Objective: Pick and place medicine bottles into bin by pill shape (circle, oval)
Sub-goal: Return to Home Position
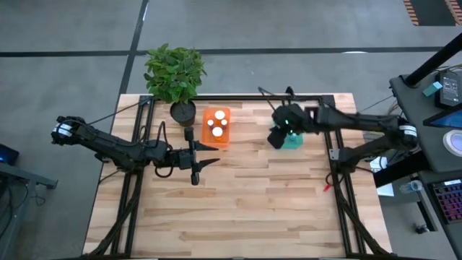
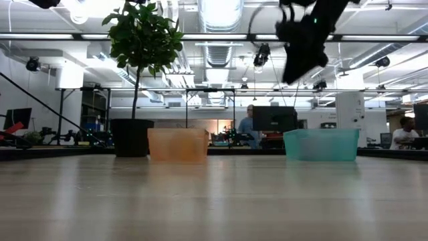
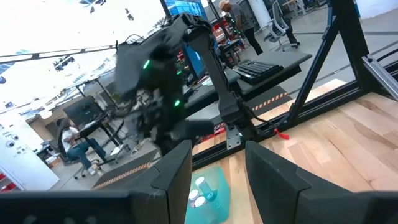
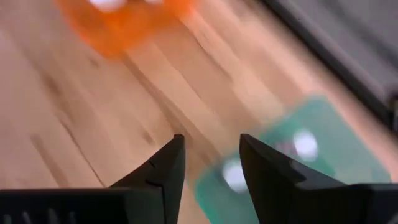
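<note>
The orange tub (image 1: 216, 127) stands at the table's far middle and holds four white-capped bottles (image 1: 217, 132). The teal tub (image 1: 294, 141) stands to its right, with white-capped bottles (image 4: 304, 144) inside; they also show in the left wrist view (image 3: 199, 190). My right gripper (image 1: 277, 139) hangs open and empty above the teal tub's left edge (image 4: 214, 180), high over it in the low view (image 2: 302, 60). My left gripper (image 1: 207, 163) is open and empty, in front of the orange tub, its fingers (image 3: 180, 174) pointing toward the table's right.
A leafy plant in a black pot (image 1: 182, 112) stands just left of the orange tub, at the far edge. Black frame rails (image 1: 339, 180) run along the table's sides. Bare wood (image 1: 253, 209) fills the near half of the table. People sit in the room beyond (image 2: 249, 124).
</note>
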Robot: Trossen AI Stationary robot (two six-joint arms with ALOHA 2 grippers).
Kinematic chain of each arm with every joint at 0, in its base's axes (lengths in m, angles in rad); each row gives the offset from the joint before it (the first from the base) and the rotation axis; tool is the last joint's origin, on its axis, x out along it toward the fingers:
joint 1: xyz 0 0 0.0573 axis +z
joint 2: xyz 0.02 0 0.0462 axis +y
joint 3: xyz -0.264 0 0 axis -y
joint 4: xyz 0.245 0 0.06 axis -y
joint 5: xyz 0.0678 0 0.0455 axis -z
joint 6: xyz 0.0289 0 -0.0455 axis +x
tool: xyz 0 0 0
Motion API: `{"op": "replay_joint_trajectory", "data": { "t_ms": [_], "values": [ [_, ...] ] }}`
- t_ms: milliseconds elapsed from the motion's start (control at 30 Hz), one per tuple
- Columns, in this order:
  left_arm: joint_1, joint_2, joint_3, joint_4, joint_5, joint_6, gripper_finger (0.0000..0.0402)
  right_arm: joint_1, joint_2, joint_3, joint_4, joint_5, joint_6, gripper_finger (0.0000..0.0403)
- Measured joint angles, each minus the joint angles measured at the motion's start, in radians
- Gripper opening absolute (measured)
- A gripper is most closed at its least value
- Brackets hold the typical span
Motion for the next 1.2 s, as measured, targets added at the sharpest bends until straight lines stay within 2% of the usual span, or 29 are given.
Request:
{"op": "replay_joint_trajectory", "data": {
  "t_ms": [267, 433, 567, 700, 933, 1200],
  "values": [
    [0.000, 0.001, 0.000, -0.001, 0.000, 0.001, 0.0132, 0.297, -0.072, -0.057, 0.344, 0.229, -0.194, 0.0120],
    [0.001, 0.007, 0.000, -0.059, -0.022, 0.009, 0.0132, 0.393, -0.072, -0.069, 0.473, 0.260, -0.394, 0.0109],
    [-0.003, -0.019, -0.001, -0.151, -0.047, -0.012, 0.0132, 0.412, -0.096, -0.118, 0.563, 0.246, -0.506, 0.0102],
    [-0.003, -0.066, -0.001, -0.211, -0.047, -0.054, 0.0132, 0.408, -0.150, -0.196, 0.635, 0.233, -0.549, 0.0095],
    [-0.002, -0.145, -0.011, -0.305, -0.046, -0.061, 0.0132, 0.409, -0.269, -0.373, 0.792, 0.216, -0.552, 0.0083],
    [0.000, -0.271, -0.117, -0.304, -0.046, -0.080, 0.0132, 0.409, -0.408, -0.544, 0.924, 0.215, -0.560, 0.0075]
  ]
}}
